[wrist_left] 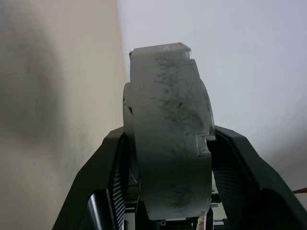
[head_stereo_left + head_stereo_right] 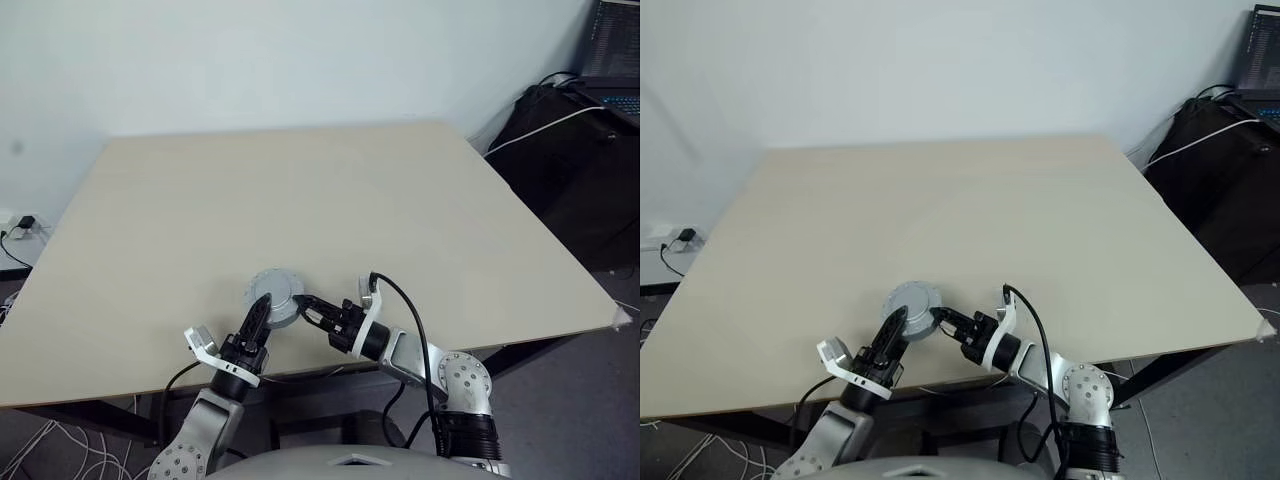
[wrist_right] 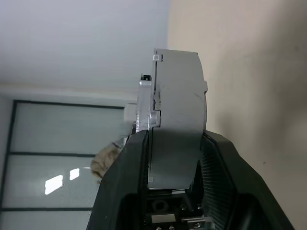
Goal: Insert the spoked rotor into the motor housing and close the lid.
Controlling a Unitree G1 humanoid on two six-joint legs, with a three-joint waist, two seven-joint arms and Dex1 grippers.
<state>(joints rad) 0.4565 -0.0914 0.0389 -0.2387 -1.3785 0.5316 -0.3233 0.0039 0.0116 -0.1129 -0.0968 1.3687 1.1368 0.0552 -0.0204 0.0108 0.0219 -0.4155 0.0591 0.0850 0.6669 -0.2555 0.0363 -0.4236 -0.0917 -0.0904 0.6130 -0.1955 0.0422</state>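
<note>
The housing (image 2: 274, 296), a grey round assembly, sits near the surface's (image 2: 330, 200) near edge, between the two tools. The left tool (image 2: 262, 312) reaches it from the near-left side, the right tool (image 2: 308, 308) from the right. In the left wrist view its fingers (image 1: 108, 167) stand partly spread on either flat face of the housing, clasping it edge-on. The right wrist view shows the right tool's fingers (image 3: 127, 177) clamped on the same grey body, with a thinner plate stepped along one face.
</note>
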